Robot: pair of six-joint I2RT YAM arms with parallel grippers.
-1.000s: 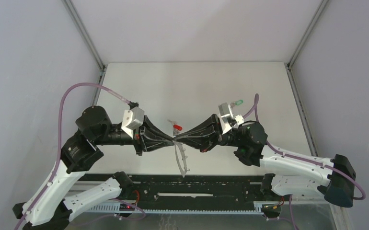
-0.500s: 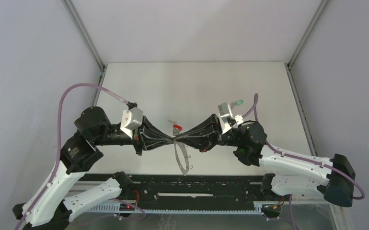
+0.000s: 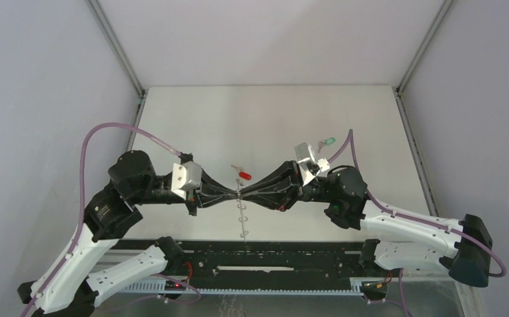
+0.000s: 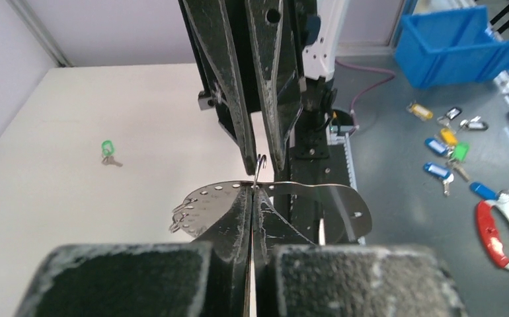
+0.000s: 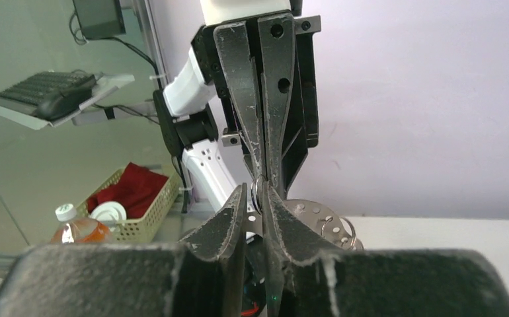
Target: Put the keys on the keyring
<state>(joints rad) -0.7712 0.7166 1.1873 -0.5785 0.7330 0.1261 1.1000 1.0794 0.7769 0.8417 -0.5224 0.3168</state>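
left gripper: clamped fully shut on the keyring. It pinches the thin band right at my fingertips, and the band fans out to either side of them.
keyring: held up off the table, at the spot where both tools meet tip to tip. It is a thin perforated metal band, bowed. In the top view the rest hangs down below the tips.
small ring: stands up just past my left tips, edge-on, inside the gap of the opposite jaws.
right gripper: nose to nose with the left, jaws parted a crack around the small ring. It doesn't look clamped, and I can't tell whether a pad touches the wire.
red key: on the table just beyond the meeting tips, apart from both tools, not on the ring.
green key: farther out, on the table past the right wrist, well apart from the tips.
keyring handling: my guess is light and springy. The band will likely sag and swing, and the ring wire looks slick and easy to twist. Best to hold the band close to the ring so the ring stays put.
key handling: tiny, light and lying flat, so hard to pick. I'd pinch the plastic head across its edges and keep the hole clear.
progress: neither key threaded yet.
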